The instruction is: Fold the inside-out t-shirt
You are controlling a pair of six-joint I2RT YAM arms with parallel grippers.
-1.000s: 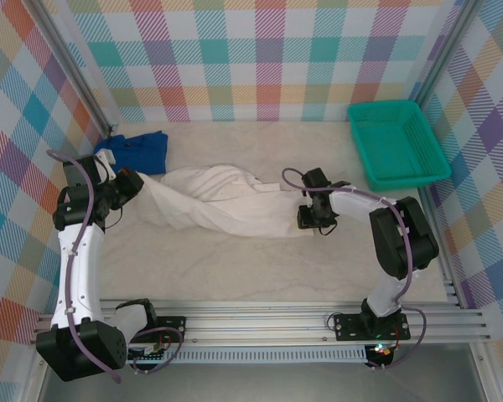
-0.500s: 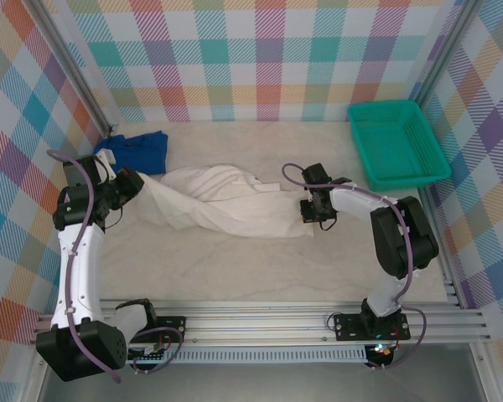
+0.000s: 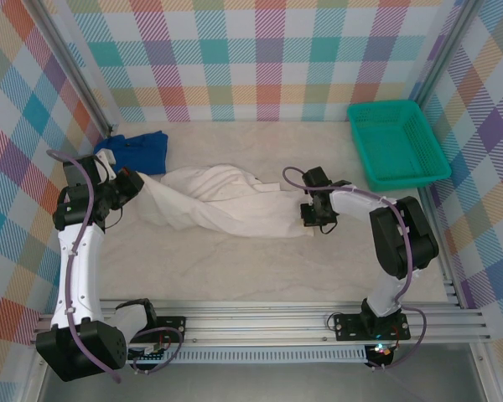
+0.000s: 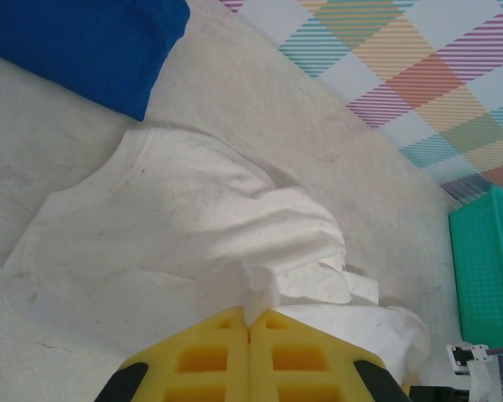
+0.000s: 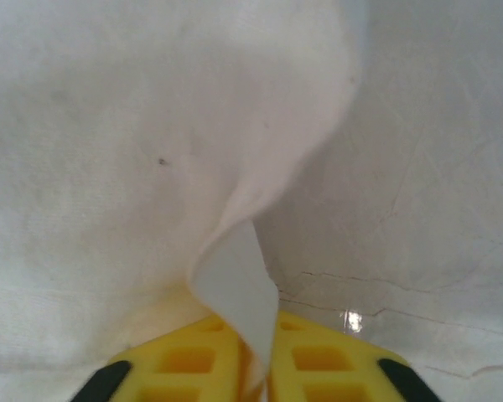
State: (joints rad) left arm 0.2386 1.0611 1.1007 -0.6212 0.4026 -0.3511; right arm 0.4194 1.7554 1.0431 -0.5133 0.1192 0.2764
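The inside-out t-shirt [image 3: 222, 201] is white and lies bunched in a long, wrinkled band across the middle of the table. My left gripper [image 3: 134, 182] is shut on its left end; in the left wrist view a small fold of the t-shirt [image 4: 193, 226] is pinched between the yellow jaws of the left gripper [image 4: 251, 322]. My right gripper [image 3: 310, 213] is shut on its right edge. In the right wrist view a flap of the t-shirt [image 5: 151, 134] rises out of the closed yellow jaws of the right gripper [image 5: 260, 356].
A blue cloth garment [image 3: 138, 149] lies at the back left, touching the shirt's left end, and its blue cloth [image 4: 84, 46] fills the upper left of the left wrist view. A green basket [image 3: 398, 144] stands at the back right. Checked walls enclose the table.
The right gripper has closed on the shirt's right edge and shifted very slightly. The left arm has not moved and the shirt lies as before.
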